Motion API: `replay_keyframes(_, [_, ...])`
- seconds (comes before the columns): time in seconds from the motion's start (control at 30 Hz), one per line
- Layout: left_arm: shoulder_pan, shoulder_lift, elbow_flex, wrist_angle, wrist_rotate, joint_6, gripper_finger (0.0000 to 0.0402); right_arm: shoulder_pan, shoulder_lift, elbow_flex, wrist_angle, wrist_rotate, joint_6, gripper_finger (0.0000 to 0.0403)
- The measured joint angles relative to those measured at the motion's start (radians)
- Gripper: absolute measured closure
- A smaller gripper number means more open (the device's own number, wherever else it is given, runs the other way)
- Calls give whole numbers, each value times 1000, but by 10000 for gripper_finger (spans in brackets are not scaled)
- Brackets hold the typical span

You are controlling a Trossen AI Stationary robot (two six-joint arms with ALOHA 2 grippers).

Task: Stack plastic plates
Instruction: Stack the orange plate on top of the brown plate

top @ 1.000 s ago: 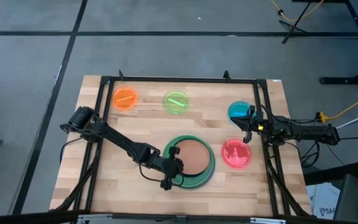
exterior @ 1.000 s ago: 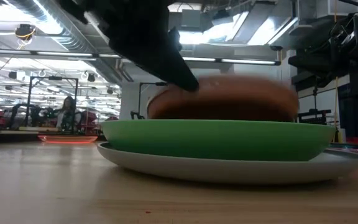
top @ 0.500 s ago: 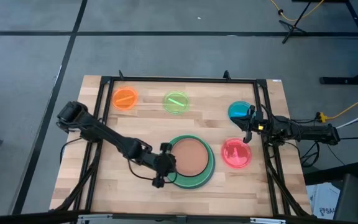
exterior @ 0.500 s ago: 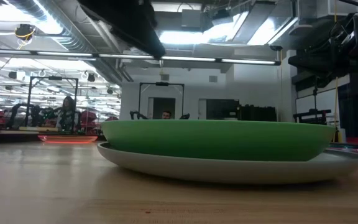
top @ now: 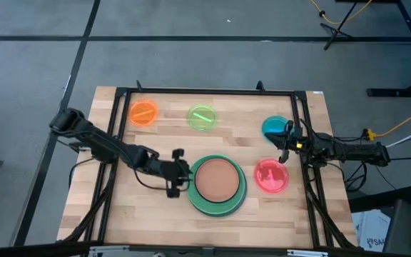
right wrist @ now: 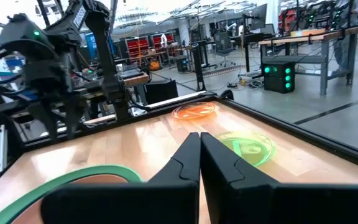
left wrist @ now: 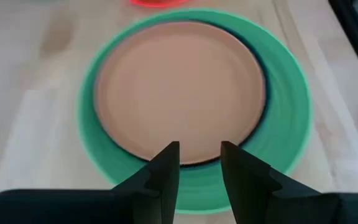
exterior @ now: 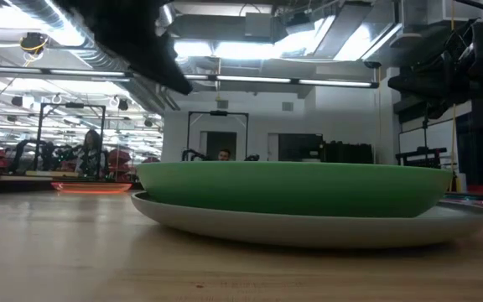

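Brown plastic sits on top of the stack (top: 217,184) at the near middle of the table (top: 120,207): the brown plate (top: 217,178) lies centred inside the green plate (top: 235,205), a dark rim showing just around it and a pale grey plate (exterior: 309,228) underneath, seen best from table height. Largest at the bottom, smaller above, so the pile nests and should not slide.

Just beside the stack, on its left edge, the left gripper (top: 175,172) hangs with its fingers (left wrist: 166,171) a narrow gap apart and nothing between them, pointing across the brown plate. I would judge it has let go and is free for the next pick.

On the other side of the stack lies the pink-red plate (top: 271,175), near but not touching. Beyond that, the blue plate (top: 275,128) lies partly under the right gripper (top: 285,146), whose fingers are pressed together and empty; that arm waits at the table's right rail.

Farthest from the stack, along the back edge, the lime plate (top: 203,117) and the orange plate (top: 144,113) lie apart from each other. These four small ones look left for last, since they fit on top.
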Motion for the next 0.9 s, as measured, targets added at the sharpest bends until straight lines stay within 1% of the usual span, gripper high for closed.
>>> replay_keyframes(0.1, [39, -72, -88, 32, -44, 1, 291, 0, 0, 0, 1, 12, -1, 398])
replay_keyframes(0.2, [84, -126, -150, 32, -129, 19, 291, 0, 1, 0, 1, 15, -1, 398])
replay_keyframes(0.3, [134, -160, -176, 30, -212, 19, 291, 0, 1, 0, 3, 33, -3, 398])
replay_keyframes(0.4, [196, -162, -176, 31, -276, -6, 291, 0, 1, 0, 4, 34, -31, 398])
replay_keyframes(0.5, [269, -162, -176, 16, -276, -46, 291, 0, 1, 0, 5, 34, -53, 397])
replay_keyframes(0.6, [336, -162, -176, -12, -271, -52, 291, 0, 1, 0, 3, 33, -69, 398])
replay_keyframes(0.83, [437, -162, -176, -21, -266, -29, 291, 0, 1, 0, 2, 32, -76, 398])
replay_keyframes(0.9, [483, -162, -176, -39, -230, -29, 286, 0, 1, 0, 2, 25, -76, 398])
